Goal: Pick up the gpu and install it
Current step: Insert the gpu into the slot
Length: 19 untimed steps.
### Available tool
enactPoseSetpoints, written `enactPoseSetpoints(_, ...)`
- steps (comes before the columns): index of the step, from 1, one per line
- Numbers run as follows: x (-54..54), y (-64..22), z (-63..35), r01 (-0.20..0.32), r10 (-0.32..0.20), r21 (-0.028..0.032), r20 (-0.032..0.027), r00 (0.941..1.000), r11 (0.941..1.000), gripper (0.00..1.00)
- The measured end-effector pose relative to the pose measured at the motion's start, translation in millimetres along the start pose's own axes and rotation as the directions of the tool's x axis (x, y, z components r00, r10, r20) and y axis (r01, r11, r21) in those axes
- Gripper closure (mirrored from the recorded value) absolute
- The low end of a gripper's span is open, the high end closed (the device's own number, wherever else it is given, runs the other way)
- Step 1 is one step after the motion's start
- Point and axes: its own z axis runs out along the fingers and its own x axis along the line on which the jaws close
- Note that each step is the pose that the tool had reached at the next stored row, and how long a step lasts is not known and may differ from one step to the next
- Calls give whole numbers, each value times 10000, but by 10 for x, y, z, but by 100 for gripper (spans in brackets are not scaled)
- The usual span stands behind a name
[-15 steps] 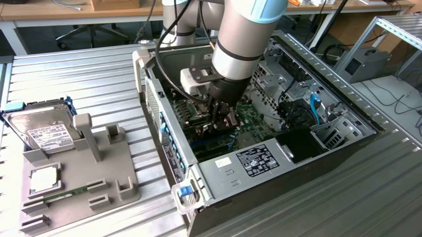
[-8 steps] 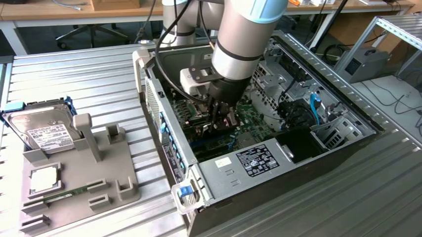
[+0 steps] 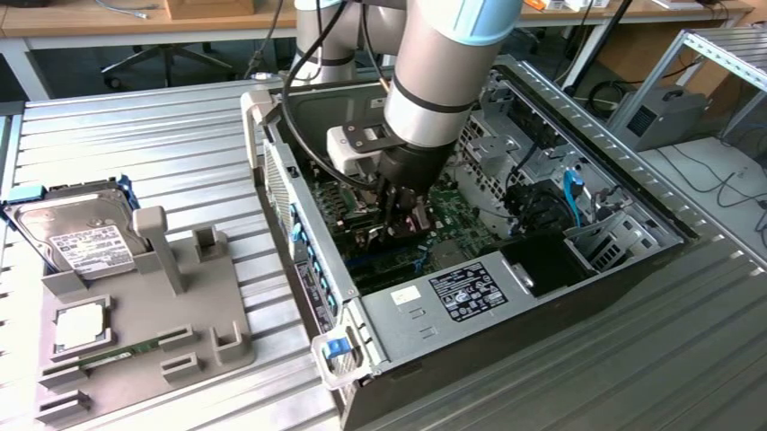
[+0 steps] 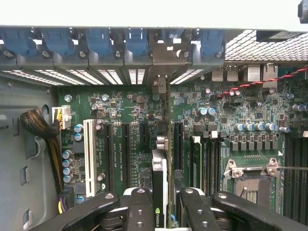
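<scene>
The gpu (image 4: pixel 160 173) stands edge-on between my black fingers (image 4: pixel 139 207), and its silver bracket end reaches toward the case's rear slot openings. My gripper (image 4: pixel 161 204) is shut on it, just above the long black expansion slots of the green motherboard (image 4: pixel 125 110). In the exterior view my gripper (image 3: pixel 401 215) is down inside the open computer case (image 3: pixel 480 296), holding the card (image 3: pixel 416 218) upright over the board. Whether the card's lower edge touches a slot is hidden.
Blue retaining latches (image 4: pixel 96 41) line the rear slots. A white slot (image 4: pixel 89 154), a cable bundle (image 4: pixel 41 127) and the CPU socket (image 4: pixel 252 180) flank the card. Outside the case, a grey fixture (image 3: pixel 144 332) carries a hard drive (image 3: pixel 78 238), a RAM stick (image 3: pixel 114 350) and a chip (image 3: pixel 82 325).
</scene>
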Motion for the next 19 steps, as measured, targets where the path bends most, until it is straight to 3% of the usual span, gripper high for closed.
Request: enactPoseSetpoints(19,3,5,37,1,-1,2,2,10000,10000,73)
